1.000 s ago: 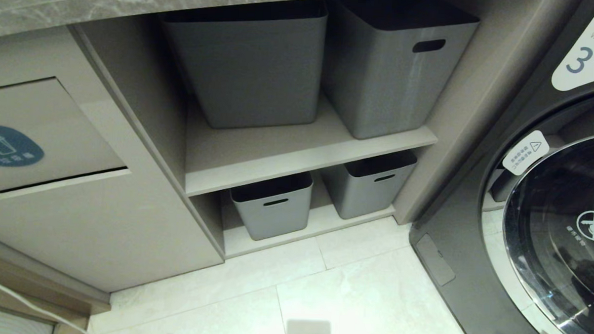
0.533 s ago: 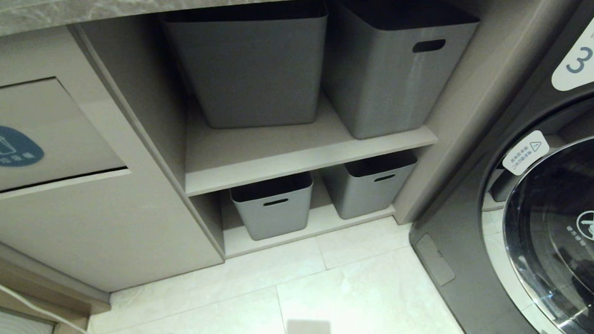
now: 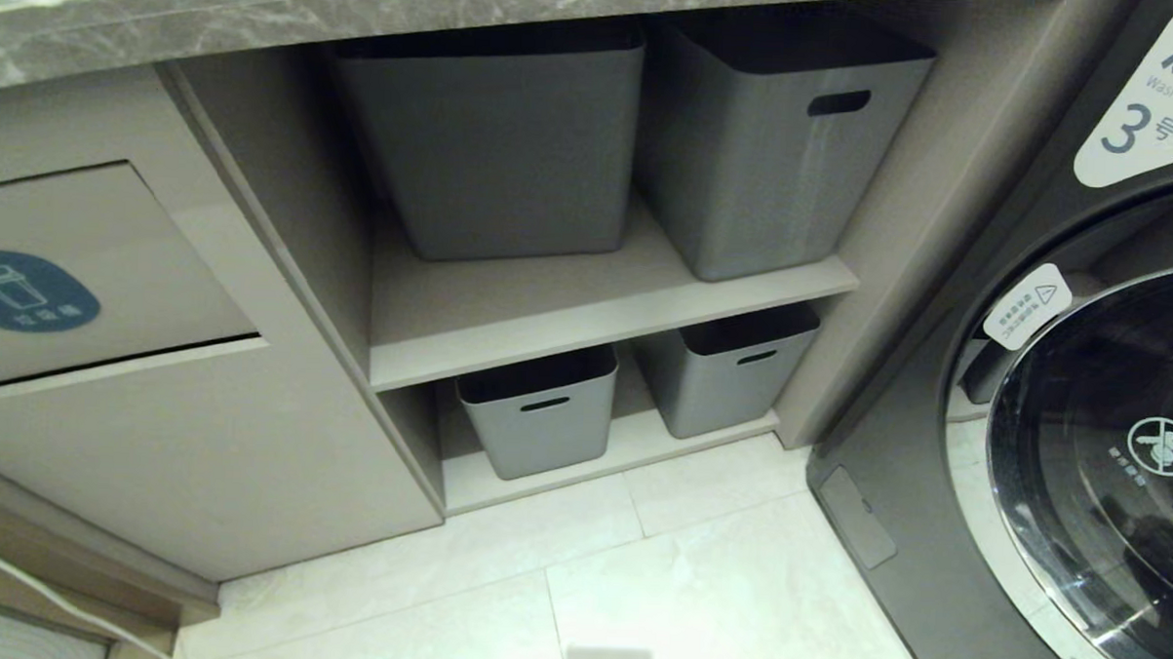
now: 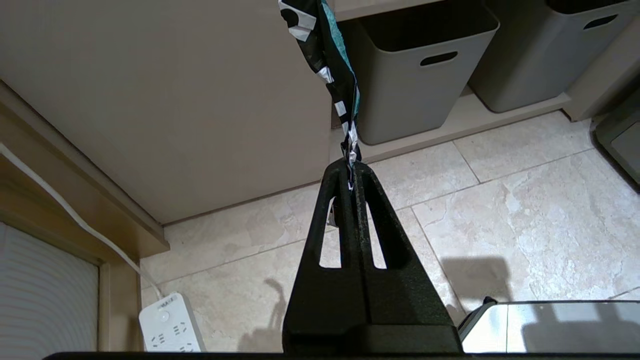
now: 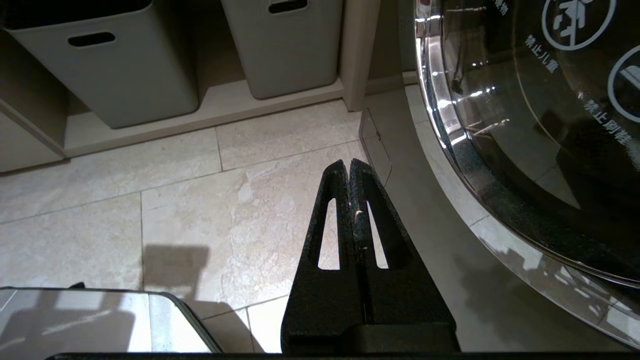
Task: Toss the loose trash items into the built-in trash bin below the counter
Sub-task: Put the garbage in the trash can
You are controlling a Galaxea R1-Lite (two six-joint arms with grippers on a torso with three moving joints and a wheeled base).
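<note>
Turquoise trash scrap (image 4: 336, 65) hangs pinched in the closed left end effector (image 4: 353, 167), low over the floor. Bin flap (image 3: 91, 268) sits under the bench (image 3: 266, 11), on the left arm's side. Right end effector (image 5: 349, 167) is closed, empty.

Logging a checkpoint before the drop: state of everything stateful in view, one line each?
Left pincer: shut on trash piece.
Trash piece: crumpled turquoise and dark strip, pinched at one end.
Right pincer: shut, empty, over the floor.
Trash bin flap: closed.
Washer door: closed.
Grey tubs: upright on the shelves, no lids.
</note>
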